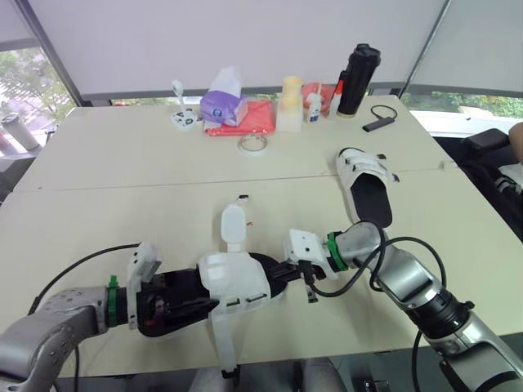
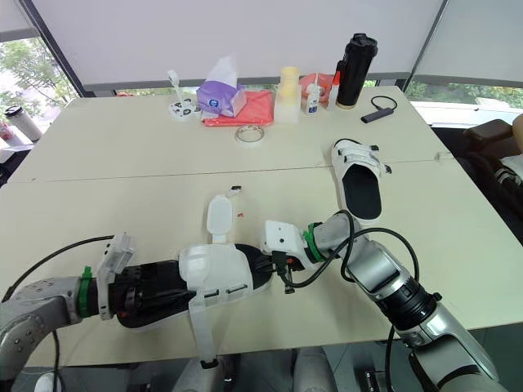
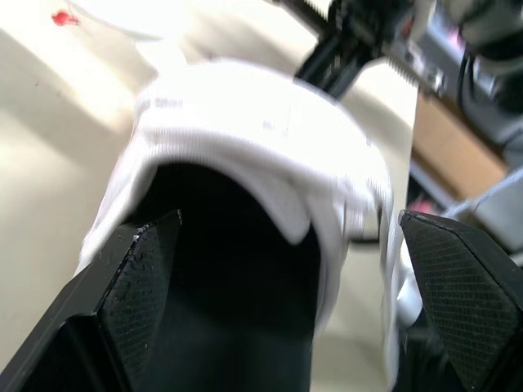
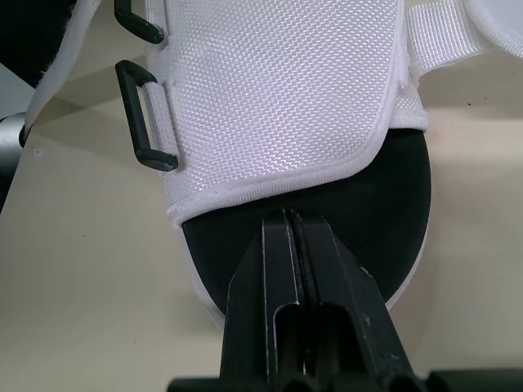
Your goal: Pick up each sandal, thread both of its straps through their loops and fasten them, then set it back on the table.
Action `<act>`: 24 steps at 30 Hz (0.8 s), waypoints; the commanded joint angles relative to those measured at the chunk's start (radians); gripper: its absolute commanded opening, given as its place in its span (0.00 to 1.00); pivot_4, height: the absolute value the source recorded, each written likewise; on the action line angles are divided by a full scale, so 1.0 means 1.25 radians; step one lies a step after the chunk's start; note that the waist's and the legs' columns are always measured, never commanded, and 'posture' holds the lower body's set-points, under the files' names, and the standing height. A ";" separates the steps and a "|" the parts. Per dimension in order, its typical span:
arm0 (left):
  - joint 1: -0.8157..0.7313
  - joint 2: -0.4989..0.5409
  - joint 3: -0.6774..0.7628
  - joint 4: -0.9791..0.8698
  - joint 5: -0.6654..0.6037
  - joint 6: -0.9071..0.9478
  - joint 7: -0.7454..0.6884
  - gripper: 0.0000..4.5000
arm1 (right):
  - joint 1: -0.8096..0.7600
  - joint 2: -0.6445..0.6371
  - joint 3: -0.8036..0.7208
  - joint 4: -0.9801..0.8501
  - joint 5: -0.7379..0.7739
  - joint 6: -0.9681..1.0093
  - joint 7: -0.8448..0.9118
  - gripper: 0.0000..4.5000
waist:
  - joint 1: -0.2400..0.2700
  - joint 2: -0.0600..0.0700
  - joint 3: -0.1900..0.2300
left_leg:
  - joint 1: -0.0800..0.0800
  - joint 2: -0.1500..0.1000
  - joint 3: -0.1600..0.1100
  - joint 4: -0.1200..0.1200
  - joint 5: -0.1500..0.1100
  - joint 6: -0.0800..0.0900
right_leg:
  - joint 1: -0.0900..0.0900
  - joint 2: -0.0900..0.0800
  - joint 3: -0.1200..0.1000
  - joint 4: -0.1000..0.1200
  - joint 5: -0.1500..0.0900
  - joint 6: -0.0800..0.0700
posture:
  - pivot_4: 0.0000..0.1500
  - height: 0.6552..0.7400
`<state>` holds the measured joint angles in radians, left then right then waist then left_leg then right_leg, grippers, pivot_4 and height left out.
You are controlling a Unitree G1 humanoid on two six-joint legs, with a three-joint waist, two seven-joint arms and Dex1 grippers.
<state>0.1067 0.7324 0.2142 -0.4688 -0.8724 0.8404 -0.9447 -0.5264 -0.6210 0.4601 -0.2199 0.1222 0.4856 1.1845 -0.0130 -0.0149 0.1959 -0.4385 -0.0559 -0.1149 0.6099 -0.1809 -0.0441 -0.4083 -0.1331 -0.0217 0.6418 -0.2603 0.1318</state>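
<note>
Loose strap hangs off table edge; L gripper open around sandal heel, R gripper pinched empty at toe. L should take strap tip, feed thru loop squarely.

**Odds and ends along the far edge of the worktop**

A purple tissue box stands at the far side of the pale worktop, touching a red cloth spread to its right. Left of the box sits a small white gadget with an upright stalk. A roll of tape lies just nearer than the cloth. Further right stand a cream bottle, a small white bottle and a tall black flask. A black cable with a small dongle lies right of the flask. A black chair stands beyond the worktop's right edge.
</note>
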 commanded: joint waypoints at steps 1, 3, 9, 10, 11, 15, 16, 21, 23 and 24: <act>-0.011 -0.010 0.005 0.000 -0.052 0.035 0.022 0.98 | -0.008 -0.005 -0.003 -0.023 -0.005 0.001 -0.003 0.00 | 0.000 0.000 0.000 | 0.000 0.000 0.000 0.000 0.000 0.000 | 0.000 0.000 0.000 0.000 0.000 0.000 | 1.00 1.00; -0.020 -0.018 0.015 0.011 -0.096 0.065 0.031 0.98 | -0.009 -0.005 -0.003 -0.022 -0.006 0.000 -0.003 0.00 | 0.000 0.000 0.000 | 0.000 0.000 0.000 0.000 0.000 0.000 | 0.000 0.000 0.000 0.000 0.000 0.000 | 1.00 1.00; -0.062 -0.062 0.020 0.071 -0.176 0.123 0.092 0.98 | -0.011 -0.006 0.000 -0.016 -0.017 -0.009 -0.009 0.00 | 0.000 0.000 0.000 | 0.000 0.000 0.000 0.001 0.000 0.000 | 0.000 0.000 0.000 0.000 0.000 0.000 | 1.00 1.00; -0.071 -0.076 0.022 0.079 -0.186 0.130 0.113 0.98 | -0.011 -0.005 0.001 -0.015 -0.019 -0.011 -0.010 0.00 | 0.000 0.000 0.000 | 0.000 0.000 0.000 0.001 0.000 0.000 | 0.000 0.000 0.000 0.001 0.000 0.000 | 1.00 1.00; -0.085 -0.097 0.023 0.090 -0.190 0.134 0.146 0.98 | -0.012 -0.004 0.000 -0.014 -0.021 -0.011 -0.011 0.00 | 0.000 0.000 0.000 | 0.000 0.000 0.000 0.001 0.000 0.000 | 0.000 0.000 0.000 0.001 0.000 0.000 | 1.00 1.00; -0.107 -0.130 0.027 0.107 -0.217 0.159 0.205 0.98 | -0.013 -0.002 -0.002 -0.011 -0.025 -0.012 -0.012 0.00 | 0.001 -0.001 0.000 | 0.000 0.000 0.000 0.001 0.000 0.000 | 0.001 0.000 0.000 0.001 0.000 0.000 | 1.00 1.00; -0.111 -0.137 0.029 0.110 -0.229 0.166 0.217 0.98 | -0.012 -0.003 -0.003 -0.011 -0.026 -0.013 -0.013 0.00 | 0.001 -0.001 0.000 | 0.000 0.000 0.000 0.001 0.000 0.000 | 0.001 0.000 0.000 0.002 0.000 0.000 | 1.00 1.00; -0.126 -0.145 0.030 0.126 -0.254 0.178 0.248 0.71 | -0.009 -0.004 -0.005 -0.013 -0.028 -0.013 -0.013 0.00 | 0.001 -0.001 0.000 | 0.001 0.000 0.000 0.002 0.000 0.000 | 0.001 0.000 0.000 0.002 0.000 0.000 | 1.00 1.00; -0.131 -0.141 0.025 0.127 -0.258 0.181 0.248 0.49 | -0.010 -0.003 -0.006 -0.013 -0.029 -0.015 -0.014 0.00 | 0.001 0.000 0.000 | 0.001 0.000 0.000 0.002 0.000 0.000 | 0.001 0.000 0.000 0.002 0.000 0.000 | 1.00 1.00; -0.136 -0.136 0.020 0.127 -0.257 0.183 0.241 0.37 | -0.013 0.004 -0.010 -0.012 -0.028 -0.013 -0.022 0.00 | 0.001 -0.001 0.000 | 0.001 0.000 0.000 0.002 0.000 0.000 | 0.001 0.000 0.000 0.002 0.000 0.000 | 1.00 1.00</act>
<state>-0.0510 0.5533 0.2221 -0.2973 -1.1699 1.0655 -0.6366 -0.5269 -0.6190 0.4616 -0.2201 0.0930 0.4734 1.1721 -0.0116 -0.0156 0.1954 -0.4377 -0.0563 -0.1151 0.6118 -0.1807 -0.0442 -0.4075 -0.1332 -0.0218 0.6442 -0.2604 0.1314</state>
